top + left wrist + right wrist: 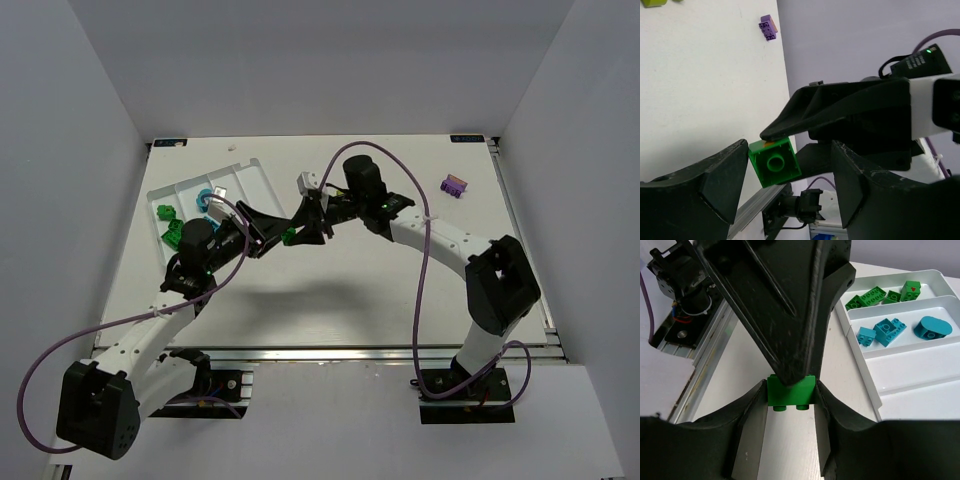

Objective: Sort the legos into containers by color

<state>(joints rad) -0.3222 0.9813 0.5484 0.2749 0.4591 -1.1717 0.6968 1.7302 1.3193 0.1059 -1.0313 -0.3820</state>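
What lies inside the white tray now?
Green bricks in one compartment, cyan bricks in the next; the third looks bare where visible. From above, the left arm covers part of the tray.

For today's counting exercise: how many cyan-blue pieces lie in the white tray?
3, all in one compartment: a small brick, a larger brick beside it, an oval piece apart. Others may be hidden.

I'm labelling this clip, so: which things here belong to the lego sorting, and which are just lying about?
Job: green brick, shut in the right gripper, with the open left gripper around it; white tray; green legos and cyan legos in separate compartments.
Lying about: purple brick, alone far right; aluminium rail at the near edge.
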